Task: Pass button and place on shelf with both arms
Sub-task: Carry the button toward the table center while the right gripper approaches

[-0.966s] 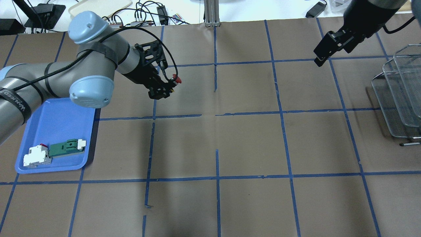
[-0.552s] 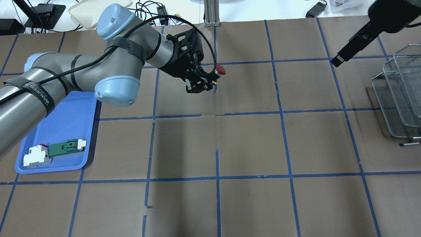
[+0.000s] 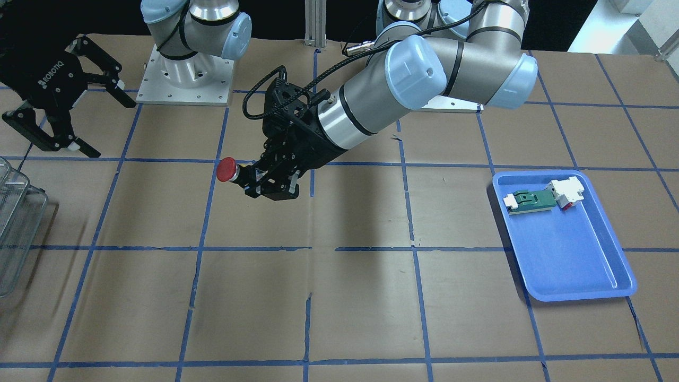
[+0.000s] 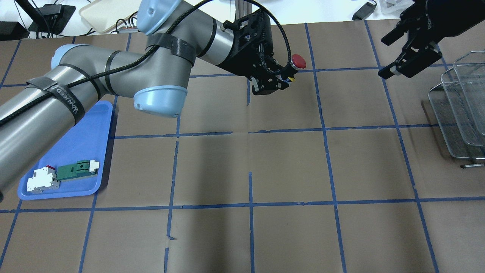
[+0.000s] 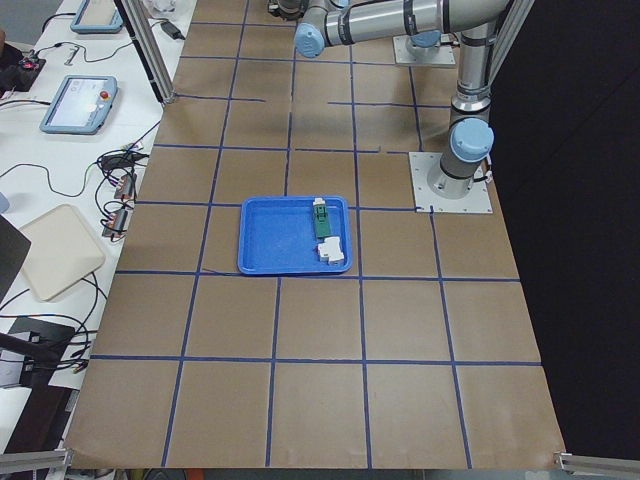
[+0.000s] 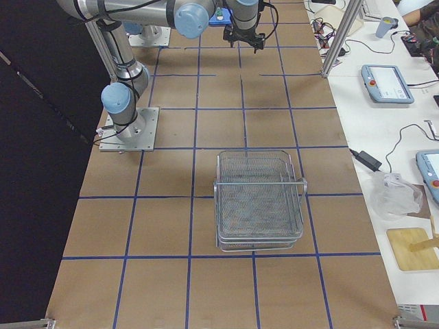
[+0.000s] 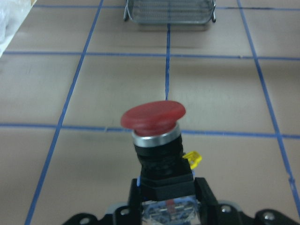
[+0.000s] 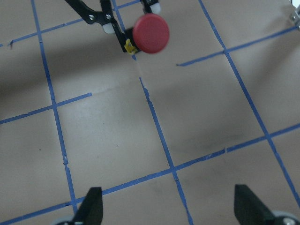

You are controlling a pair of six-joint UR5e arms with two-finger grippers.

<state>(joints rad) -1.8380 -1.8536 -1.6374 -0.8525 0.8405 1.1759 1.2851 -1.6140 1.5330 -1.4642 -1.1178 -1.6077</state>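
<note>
The button [image 4: 298, 61], with a red mushroom head on a black body, is held in the air by my left gripper [image 4: 282, 77], which is shut on its body. The head points toward my right gripper [image 4: 382, 57], which is open and empty about a tile away. In the front view the button [image 3: 226, 170] sticks out of the left gripper [image 3: 254, 179] toward the open right gripper [image 3: 103, 124]. The left wrist view shows the button [image 7: 153, 117] with the shelf [image 7: 168, 11] far ahead. The right wrist view shows the button [image 8: 151, 33] ahead. The wire shelf [image 4: 458, 110] stands at the table's right edge.
A blue tray [image 4: 72, 151] at the front left holds a green-and-white part [image 4: 77, 169] and a white part [image 4: 41, 180]. Brown paper with blue tape lines covers the table. An aluminium post [image 4: 244, 15] stands at the far edge, with cables behind it.
My left arm has carried the button to the right and toward the far edge, closer to the right gripper. The right gripper has turned and now faces the button with open jaws.
</note>
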